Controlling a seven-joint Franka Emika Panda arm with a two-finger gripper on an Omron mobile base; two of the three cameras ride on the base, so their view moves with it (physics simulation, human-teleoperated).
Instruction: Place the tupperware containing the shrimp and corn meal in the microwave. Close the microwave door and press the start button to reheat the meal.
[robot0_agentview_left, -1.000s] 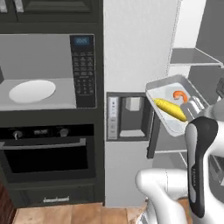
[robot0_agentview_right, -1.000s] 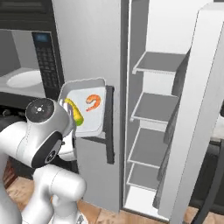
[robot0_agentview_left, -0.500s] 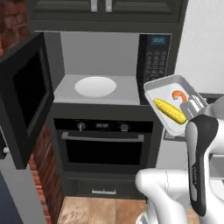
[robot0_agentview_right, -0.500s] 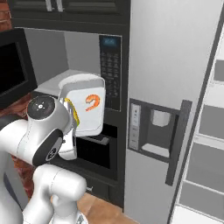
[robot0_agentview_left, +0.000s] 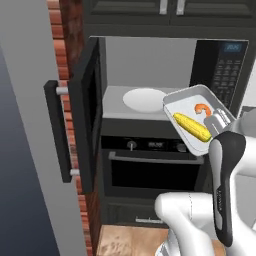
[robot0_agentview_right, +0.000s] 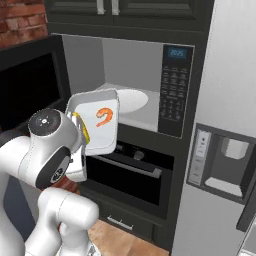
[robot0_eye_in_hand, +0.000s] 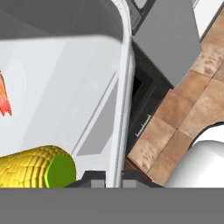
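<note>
The gripper (robot0_agentview_left: 218, 120) is clamped on the near rim of the tupperware (robot0_agentview_left: 194, 118), which it holds in the air in front of the microwave (robot0_agentview_left: 165, 80), outside the cavity. The tray is tipped, its open face towards the base, with the corn cob (robot0_agentview_left: 191, 126) and the shrimp (robot0_agentview_left: 202, 108) inside. Its long axis appears to run from the gripper up and away towards the opening. Beyond, the microwave door (robot0_agentview_left: 85, 112) stands swung wide to the left, the white turntable plate (robot0_agentview_left: 144, 99) bare. By my reading 3 steps remain: setting the tray inside, shutting the door, pressing start on the keypad (robot0_agentview_right: 172, 95).
</note>
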